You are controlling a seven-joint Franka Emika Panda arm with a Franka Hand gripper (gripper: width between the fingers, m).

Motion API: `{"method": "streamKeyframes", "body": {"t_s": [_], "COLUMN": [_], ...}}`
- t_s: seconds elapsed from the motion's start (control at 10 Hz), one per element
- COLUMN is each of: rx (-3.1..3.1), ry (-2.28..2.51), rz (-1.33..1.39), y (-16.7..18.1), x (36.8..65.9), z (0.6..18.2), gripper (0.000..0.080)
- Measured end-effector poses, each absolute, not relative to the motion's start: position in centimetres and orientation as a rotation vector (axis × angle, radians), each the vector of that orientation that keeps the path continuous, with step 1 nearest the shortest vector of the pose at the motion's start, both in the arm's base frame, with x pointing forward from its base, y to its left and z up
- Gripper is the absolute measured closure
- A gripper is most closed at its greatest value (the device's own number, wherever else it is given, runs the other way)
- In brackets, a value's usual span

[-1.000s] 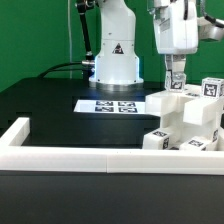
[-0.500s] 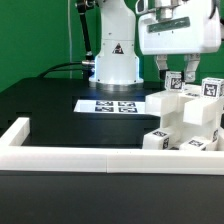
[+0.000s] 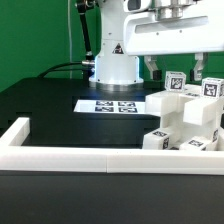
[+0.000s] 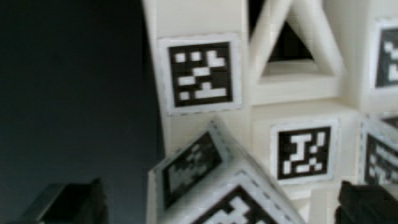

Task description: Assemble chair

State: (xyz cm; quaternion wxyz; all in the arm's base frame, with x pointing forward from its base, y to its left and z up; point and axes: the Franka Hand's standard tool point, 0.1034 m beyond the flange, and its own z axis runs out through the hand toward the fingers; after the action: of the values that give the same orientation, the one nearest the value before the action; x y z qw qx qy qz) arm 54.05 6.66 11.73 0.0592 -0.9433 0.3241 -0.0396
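The gripper [image 3: 174, 68] hangs open and empty above the chair [image 3: 185, 122], which stands on the surface [image 3: 50, 105] at about four o'clock in the exterior view. A release step looks complete; gripping the same part again likely follows.

On the black table [image 3: 50, 110], the white chair [image 3: 190, 120] stands at the exterior view's right. Above it the gripper [image 3: 174, 67] hangs, fingers [image 3: 152, 68] spread apart, touching nothing. The marker board [image 3: 112, 104] lies near the arm's base.
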Motion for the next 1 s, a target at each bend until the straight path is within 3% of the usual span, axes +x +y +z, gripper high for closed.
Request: {"method": "streamKeyframes", "body": {"t_s": [0.6, 0.9, 1.0], "rx": [-3.038, -3.052, -3.052], "ry": [0.364, 0.288, 0.288], "rz": [-0.163, -0.166, -0.166], "y": [6.23, 6.15, 6.15], "x": [54.08, 54.09, 54.09], "z": [11.67, 11.67, 11.67], "gripper": [0.0151, 0.0163, 0.0329]}}
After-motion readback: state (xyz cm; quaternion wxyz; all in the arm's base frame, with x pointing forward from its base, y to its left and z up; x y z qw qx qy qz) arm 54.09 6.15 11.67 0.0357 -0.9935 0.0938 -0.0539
